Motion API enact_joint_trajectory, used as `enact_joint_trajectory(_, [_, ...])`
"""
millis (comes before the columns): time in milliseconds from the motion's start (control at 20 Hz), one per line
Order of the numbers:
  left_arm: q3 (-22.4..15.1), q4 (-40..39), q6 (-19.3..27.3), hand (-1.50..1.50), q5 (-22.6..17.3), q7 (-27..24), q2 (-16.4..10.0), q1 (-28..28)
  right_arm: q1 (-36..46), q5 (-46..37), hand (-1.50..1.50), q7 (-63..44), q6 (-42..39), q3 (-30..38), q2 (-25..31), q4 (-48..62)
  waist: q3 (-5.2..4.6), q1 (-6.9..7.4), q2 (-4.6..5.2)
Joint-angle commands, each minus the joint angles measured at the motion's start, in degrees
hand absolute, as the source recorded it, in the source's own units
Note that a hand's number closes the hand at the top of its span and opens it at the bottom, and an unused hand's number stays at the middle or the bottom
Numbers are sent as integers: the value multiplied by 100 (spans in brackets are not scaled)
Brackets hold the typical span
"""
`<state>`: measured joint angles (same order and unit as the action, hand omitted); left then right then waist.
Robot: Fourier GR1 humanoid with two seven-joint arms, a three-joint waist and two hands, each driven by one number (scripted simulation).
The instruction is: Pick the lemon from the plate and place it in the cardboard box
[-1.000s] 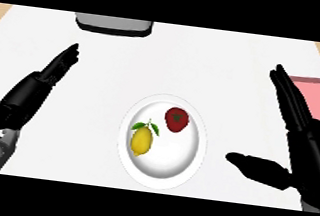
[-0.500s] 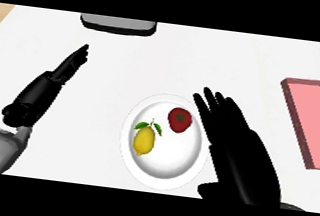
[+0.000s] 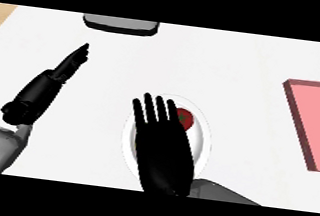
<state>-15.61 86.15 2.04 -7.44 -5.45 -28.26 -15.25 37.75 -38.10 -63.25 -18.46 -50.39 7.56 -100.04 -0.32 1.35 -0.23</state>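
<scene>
White plate [image 3: 204, 138] lies mid-counter, its lemon out of sight; pink cardboard box [image 3: 318, 119] lies open, well apart at right

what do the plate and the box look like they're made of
Plate: plain white with a smooth, even rim, so likely glazed ceramic, though plastic would look the same.
Box: flat pink walls with straight edges, matte, no shine. That fits painted cardboard, but the look leaves plastic open.
</scene>
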Motion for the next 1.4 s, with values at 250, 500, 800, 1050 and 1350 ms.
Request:
enact_joint_trajectory(250, [121,-164,-149,0,40,-251,-38,162,677,593,-150,-1782,-392,-134,-739,1051,13,18,-1])
enact_joint_trajectory(500, [83,-356,-41,0,131,-35,223,-217,1086,1016,-150,-1826,-252,-195,-745,1537,15,-43,25])
enact_joint_trajectory(800, [219,-182,-224,0,101,-160,47,-42,1214,958,-150,-2075,115,-622,-747,1874,20,3,-1])
enact_joint_trajectory(1050, [194,-140,-119,0,175,-57,218,6,1314,1115,-150,-2062,428,-885,-748,2219,22,54,5])
enact_joint_trajectory(1350, [201,-99,-277,0,203,-45,196,28,1308,1178,-150,-2042,340,-892,-748,2586,24,2,-5])
